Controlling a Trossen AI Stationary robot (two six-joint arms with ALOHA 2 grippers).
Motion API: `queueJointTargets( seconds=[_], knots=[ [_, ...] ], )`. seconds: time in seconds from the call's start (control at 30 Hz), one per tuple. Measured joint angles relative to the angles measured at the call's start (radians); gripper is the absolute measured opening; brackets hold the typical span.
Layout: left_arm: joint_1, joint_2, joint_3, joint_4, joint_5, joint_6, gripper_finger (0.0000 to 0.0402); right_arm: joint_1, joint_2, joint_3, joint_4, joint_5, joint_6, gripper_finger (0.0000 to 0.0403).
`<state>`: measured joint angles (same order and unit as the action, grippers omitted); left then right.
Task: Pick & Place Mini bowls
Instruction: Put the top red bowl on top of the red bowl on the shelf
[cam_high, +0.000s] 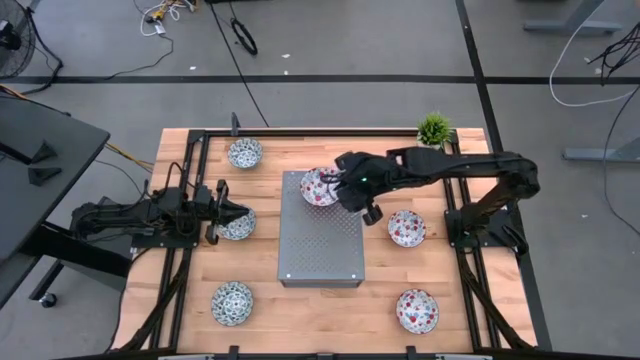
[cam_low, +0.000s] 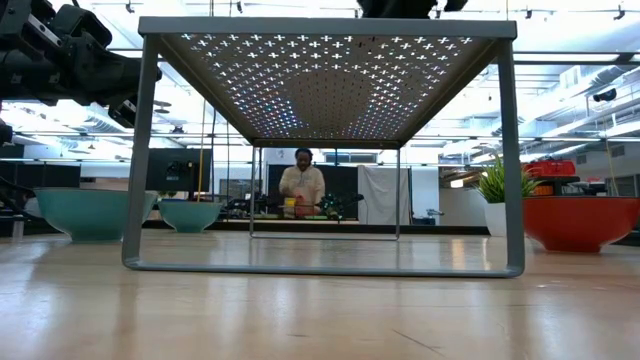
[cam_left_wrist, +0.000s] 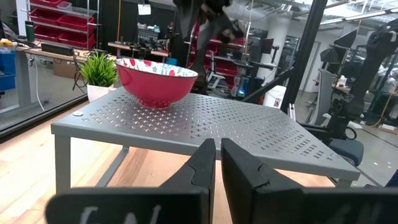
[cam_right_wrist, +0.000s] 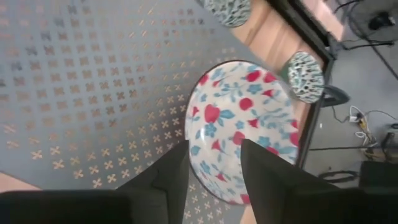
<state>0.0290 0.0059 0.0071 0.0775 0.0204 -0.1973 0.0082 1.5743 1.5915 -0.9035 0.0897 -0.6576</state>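
The right gripper (cam_high: 345, 192) stands open over the red bowl (cam_high: 319, 186) on the grey stand (cam_high: 322, 250), its fingers (cam_right_wrist: 267, 180) straddling the bowl's near rim and holding nothing. The left gripper (cam_high: 233, 213) is pinched nearly shut and empty; a blue bowl (cam_high: 238, 225) lies on the table well below its fingertips.

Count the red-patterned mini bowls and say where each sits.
3. One red bowl on the grey perforated stand, at its far end; second on the table right of the stand; third near the front-right corner.
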Motion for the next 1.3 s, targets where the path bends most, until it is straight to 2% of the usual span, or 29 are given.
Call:
queueJointTargets(
  seconds=[0.43, 0.67, 1.0, 1.3],
  knots=[
    [0.0, 0.0, 0.0, 0.0, 0.0, 0.0, 0.0032, -0.004, -0.108, -0.01, -0.156, 0.001, 0.212, 0.0144],
    [0.0, 0.0, 0.0, 0.0, 0.0, 0.0, 0.0032, -0.004, -0.19, -0.187, -0.156, 0.0, 0.263, 0.0144],
    [0.0, 0.0, 0.0, 0.0, 0.0, 0.0, 0.0032, 0.054, -0.336, -0.454, -0.154, -0.002, 0.374, 0.0144],
    [0.0, 0.0, 0.0, 0.0, 0.0, 0.0, 0.0032, 0.116, -0.425, -0.592, -0.153, -0.004, 0.479, 0.0144]
  ],
)
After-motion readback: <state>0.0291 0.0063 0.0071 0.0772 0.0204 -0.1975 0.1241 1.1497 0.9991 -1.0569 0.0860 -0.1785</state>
